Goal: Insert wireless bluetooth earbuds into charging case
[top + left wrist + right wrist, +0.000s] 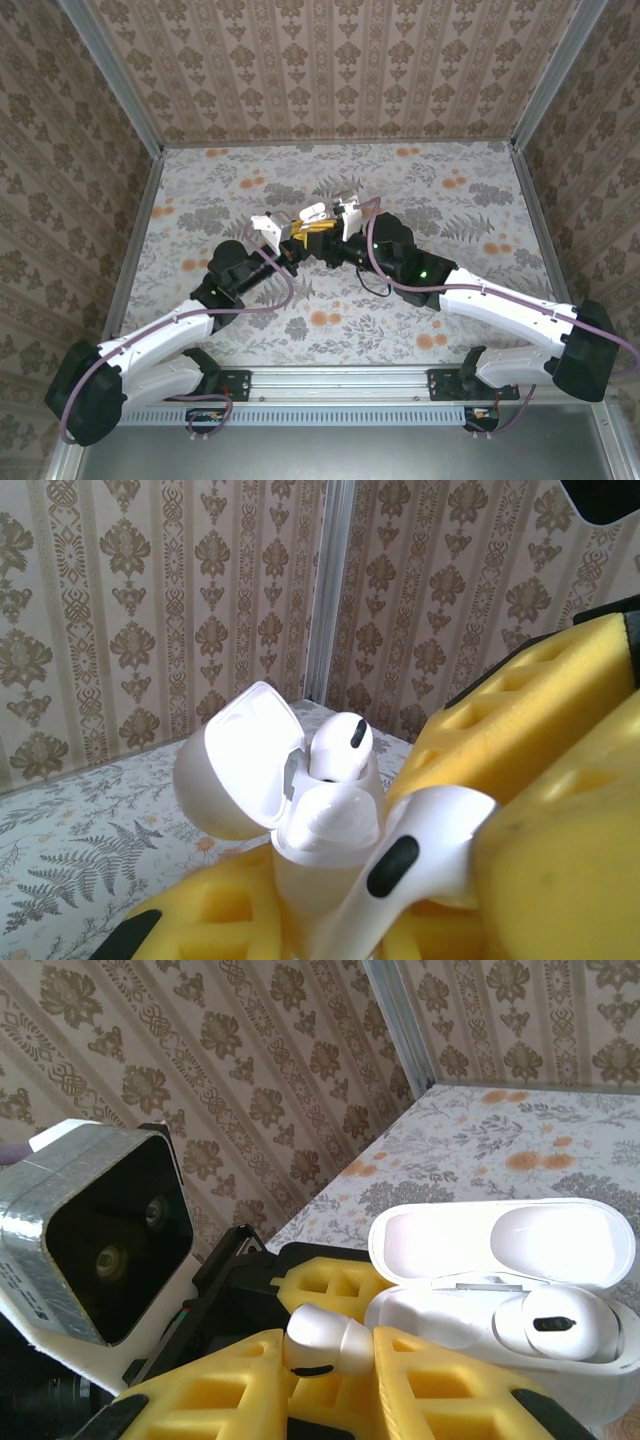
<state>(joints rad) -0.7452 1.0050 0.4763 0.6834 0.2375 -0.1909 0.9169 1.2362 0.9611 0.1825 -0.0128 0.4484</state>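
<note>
No words, numbers or signs are showing clearly anywhere. The white charging case (500, 1235) and the earbud (325, 1340) are looking plain, with no letters on them. The taped grey camera block (100, 1250) may be carrying tiny print on its edge, but it is looking too blurry to read.

2 arms angle inward, left pincer (296, 240) and right pincer (325, 1360) clamped, tips close.

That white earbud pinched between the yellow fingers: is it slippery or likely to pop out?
Probably slippery: the earbud looks glossy and smooth. Its rounded body gives the yellow pads of the right gripper little flat surface, so it might twist or pop out. Being tiny, it's likely light.
</note>
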